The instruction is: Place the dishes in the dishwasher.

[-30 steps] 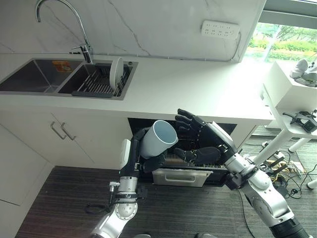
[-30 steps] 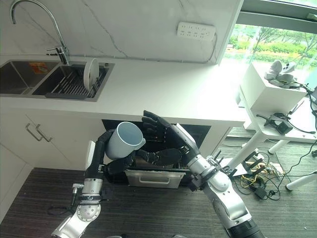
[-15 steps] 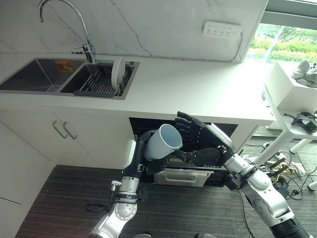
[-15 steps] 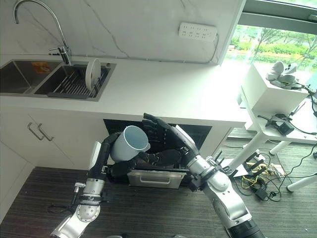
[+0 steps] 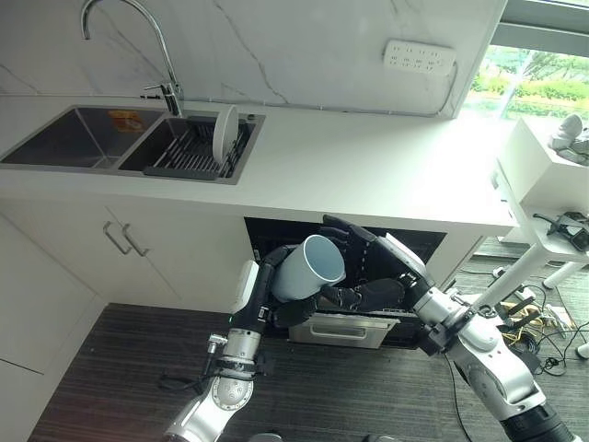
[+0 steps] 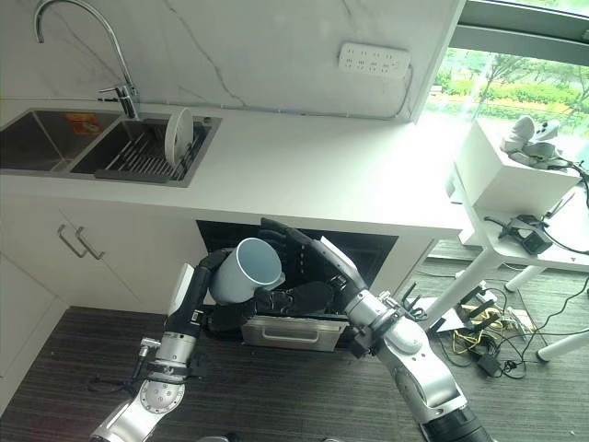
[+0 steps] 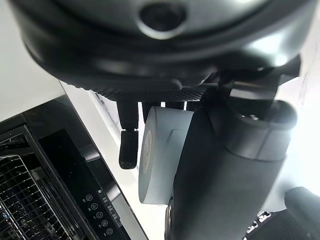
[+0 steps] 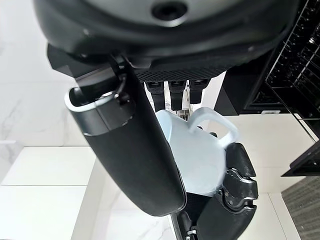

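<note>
A pale blue mug [image 5: 308, 268] with a handle, tilted with its mouth up and rightward, sits gripped in the left hand [image 5: 276, 304] before the open dishwasher [image 5: 345, 313]. The right hand [image 5: 368, 272] is spread open just beside it. Above runs a white counter [image 5: 368, 175]; a plate [image 5: 224, 134] stands in the sink rack [image 5: 189, 152].

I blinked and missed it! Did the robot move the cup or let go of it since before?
The left hand keeps its hold on the mug, edging it a little toward the open right hand and the dishwasher. The plate stays in the sink rack.
</note>
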